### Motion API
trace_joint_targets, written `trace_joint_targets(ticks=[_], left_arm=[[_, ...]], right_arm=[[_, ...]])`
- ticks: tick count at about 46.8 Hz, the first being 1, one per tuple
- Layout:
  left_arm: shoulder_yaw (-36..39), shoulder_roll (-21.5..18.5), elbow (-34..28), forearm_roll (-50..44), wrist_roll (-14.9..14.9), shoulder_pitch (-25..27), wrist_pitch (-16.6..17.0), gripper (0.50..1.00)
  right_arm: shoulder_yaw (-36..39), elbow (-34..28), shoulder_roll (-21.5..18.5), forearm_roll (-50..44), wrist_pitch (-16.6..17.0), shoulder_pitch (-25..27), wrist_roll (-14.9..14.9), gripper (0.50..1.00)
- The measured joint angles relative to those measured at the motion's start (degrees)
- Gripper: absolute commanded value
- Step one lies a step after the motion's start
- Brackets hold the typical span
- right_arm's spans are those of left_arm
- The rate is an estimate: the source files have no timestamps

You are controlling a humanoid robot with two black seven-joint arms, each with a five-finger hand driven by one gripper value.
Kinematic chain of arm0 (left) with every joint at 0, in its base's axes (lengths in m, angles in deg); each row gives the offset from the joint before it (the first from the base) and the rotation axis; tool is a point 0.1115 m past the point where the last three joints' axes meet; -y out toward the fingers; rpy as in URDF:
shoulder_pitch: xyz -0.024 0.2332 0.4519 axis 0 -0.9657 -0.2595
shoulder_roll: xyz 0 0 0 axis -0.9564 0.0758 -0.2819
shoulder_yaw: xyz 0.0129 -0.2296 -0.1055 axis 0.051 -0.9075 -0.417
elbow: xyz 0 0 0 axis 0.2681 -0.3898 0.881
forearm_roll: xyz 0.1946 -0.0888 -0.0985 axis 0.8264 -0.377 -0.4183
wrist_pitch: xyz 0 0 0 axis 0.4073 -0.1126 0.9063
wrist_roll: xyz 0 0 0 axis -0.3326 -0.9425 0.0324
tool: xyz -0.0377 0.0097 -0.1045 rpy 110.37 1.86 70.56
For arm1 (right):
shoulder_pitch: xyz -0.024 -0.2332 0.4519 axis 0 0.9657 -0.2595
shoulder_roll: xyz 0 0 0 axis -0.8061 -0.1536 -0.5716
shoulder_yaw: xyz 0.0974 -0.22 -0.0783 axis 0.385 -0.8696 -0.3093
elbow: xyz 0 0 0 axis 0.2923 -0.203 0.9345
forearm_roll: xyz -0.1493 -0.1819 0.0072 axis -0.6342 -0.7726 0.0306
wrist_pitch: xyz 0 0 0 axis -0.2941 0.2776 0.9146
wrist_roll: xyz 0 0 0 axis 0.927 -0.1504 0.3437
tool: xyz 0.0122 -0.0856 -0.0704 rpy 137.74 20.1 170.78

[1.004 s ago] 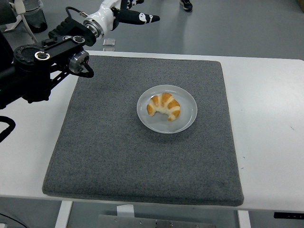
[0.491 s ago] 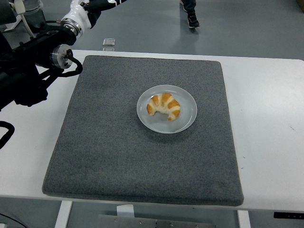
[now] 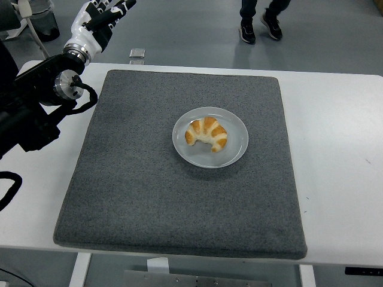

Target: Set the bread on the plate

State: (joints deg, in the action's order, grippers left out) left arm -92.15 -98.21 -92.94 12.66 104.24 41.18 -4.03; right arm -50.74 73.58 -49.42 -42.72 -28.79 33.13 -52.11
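Golden curved croissant (image 3: 206,134): lies on round pale-grey plate (image 3: 235,152), mid dark-grey felt mat (image 3: 149,197); placement judged complete. Left hand (image 3: 99,17): far left, fingers extended, holding nothing; next calls only for parking clear.

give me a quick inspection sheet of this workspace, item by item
surface: white table with a grey mat laid flat on it
job's things: bread lies on the plate, near the mat's middle
clutter: small object beyond the table's far edge
hands: left hand raised at far left, fingers spread, holding nothing; right not in view
cables: black cable looping at the left arm
surroundings: grey floor; a person's feet at top
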Motion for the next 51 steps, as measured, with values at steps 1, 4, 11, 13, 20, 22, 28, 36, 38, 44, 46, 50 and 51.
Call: trace_joint_targets(ticks=[1,4,11,13,20,22,28,36,38,44,46,50,51], left_arm=[[-0.25,0.0,0.0,-0.39,0.0,-0.17,0.0,1.0],[-0.75,0.05,0.0,-1.79,0.0,-0.6,-0.05,1.0],[-1.72,0.51,0.0,-6.81,0.0,-1.25,0.06,1.0],[-1.88,0.58,0.0,-8.37,0.0,-1.31,0.31,1.0],[-2.11,0.82,0.01,-13.39,0.09,-2.1,0.97,1.0],[-2.18,0.87,0.1,-14.56,0.09,-2.3,1.49,1.0],[-2.3,0.88,1.45,-18.77,0.1,-2.42,2.02,1.0],[-2.24,1.06,4.67,-23.01,0.1,-2.47,1.76,1.0],[-2.23,1.6,5.4,-23.06,0.1,-2.46,1.55,1.0],[-2.05,2.99,7.35,-22.52,0.1,-2.18,1.25,1.0],[-1.98,3.3,7.52,-22.27,0.1,-1.94,1.24,1.0],[-1.88,4.02,7.7,-22.01,0.1,-1.71,1.23,1.0],[-1.86,4.09,7.82,-21.95,0.1,-1.64,1.24,1.0]], right_arm=[[0.0,-0.01,0.0,0.0,0.0,0.0,0.0,0.93],[0.0,0.01,0.0,0.0,0.01,0.0,-0.01,0.93],[0.0,0.0,0.0,0.0,0.01,0.0,0.0,0.932],[0.0,0.01,0.0,0.0,0.01,0.0,-0.01,0.93],[0.0,0.01,0.0,0.0,0.01,0.0,-0.01,0.93],[0.0,0.03,0.0,0.0,0.01,0.02,0.0,0.932],[-0.07,0.05,0.0,0.18,0.34,0.04,-0.01,0.93],[-0.13,0.05,0.0,0.21,0.41,0.06,0.0,0.932],[-0.16,0.05,0.0,0.21,0.44,0.07,0.0,0.93],[-0.24,0.13,0.0,0.04,0.54,0.13,0.0,0.93],[-0.22,0.14,0.0,0.04,0.55,0.12,0.0,0.932],[-0.15,0.15,0.0,0.04,0.55,0.09,0.0,0.93],[-0.12,0.15,0.0,0.04,0.55,0.08,-0.01,0.93]])
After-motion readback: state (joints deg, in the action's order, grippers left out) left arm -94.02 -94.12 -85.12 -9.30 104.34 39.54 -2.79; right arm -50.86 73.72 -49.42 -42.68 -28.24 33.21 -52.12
